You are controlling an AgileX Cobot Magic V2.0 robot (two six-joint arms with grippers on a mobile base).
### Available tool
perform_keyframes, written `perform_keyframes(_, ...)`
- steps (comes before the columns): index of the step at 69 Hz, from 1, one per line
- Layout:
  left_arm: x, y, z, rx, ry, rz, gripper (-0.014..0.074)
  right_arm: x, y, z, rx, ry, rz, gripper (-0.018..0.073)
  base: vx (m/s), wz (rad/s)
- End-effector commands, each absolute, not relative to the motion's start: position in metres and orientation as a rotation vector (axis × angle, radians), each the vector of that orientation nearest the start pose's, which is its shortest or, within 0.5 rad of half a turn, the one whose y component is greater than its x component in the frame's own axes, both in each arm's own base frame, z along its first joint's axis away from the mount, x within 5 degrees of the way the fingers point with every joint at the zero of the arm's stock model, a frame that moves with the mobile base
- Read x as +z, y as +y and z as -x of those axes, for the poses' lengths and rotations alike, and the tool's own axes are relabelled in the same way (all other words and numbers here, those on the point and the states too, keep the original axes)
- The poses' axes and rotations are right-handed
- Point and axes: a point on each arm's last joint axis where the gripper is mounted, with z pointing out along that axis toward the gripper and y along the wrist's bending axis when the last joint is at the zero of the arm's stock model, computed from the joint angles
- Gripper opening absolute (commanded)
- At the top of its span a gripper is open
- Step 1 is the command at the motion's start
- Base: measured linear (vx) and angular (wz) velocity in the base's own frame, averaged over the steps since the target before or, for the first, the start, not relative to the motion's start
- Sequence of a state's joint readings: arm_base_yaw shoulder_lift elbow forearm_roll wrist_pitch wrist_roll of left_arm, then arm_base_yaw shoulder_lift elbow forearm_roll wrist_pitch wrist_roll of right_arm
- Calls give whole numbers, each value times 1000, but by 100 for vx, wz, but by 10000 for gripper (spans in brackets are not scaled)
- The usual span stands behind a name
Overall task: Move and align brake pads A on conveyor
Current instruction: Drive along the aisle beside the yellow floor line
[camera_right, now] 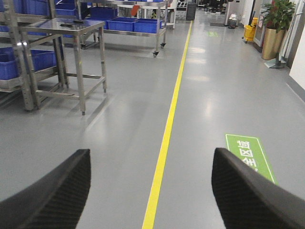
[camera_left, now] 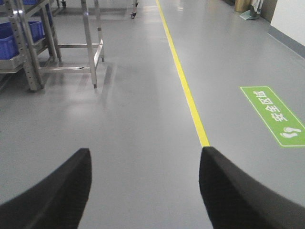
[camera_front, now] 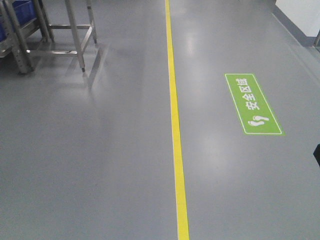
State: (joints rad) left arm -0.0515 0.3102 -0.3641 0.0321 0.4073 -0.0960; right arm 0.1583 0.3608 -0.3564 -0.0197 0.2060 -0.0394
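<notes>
Front cam tilts down at the floor (camera_front: 100, 165), w/ the yellow line (camera_front: 175, 125) running up mid-frame. Wrist cams face fwd along the aisle at a flatter angle, each looking out between the fingers of left gripper (camera_left: 145, 151) & right gripper (camera_right: 151, 151); the right one sees farthest. All 3 share the line, green floor sign (camera_front: 252, 105) & steel table (camera_front: 80, 30).

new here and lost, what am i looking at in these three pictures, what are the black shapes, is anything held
This is a two-armed robot on a mobile base. One picture looks forward from its body at a grey floor, a yellow line and a green floor sign. The other two come from cameras on its wrists: the black shapes are the fingers of the left gripper and the right gripper, both open and holding nothing. The right wrist view also shows a steel table and blue bins. No brake pads or conveyor are in view.
</notes>
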Motion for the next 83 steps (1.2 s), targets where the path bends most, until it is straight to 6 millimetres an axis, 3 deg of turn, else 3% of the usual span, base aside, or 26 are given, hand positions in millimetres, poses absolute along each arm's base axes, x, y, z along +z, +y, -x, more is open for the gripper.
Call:
perform_keyframes(1, 294, -3, -78, -85, 1750, 23, 471, 305, 14, -89, 67, 1595, 173, 505, 68, -13)
perform_keyframes(83, 294, -3, -78, -85, 1750, 23, 471, 306, 14, -89, 66, 1591, 173, 505, 73, -2)
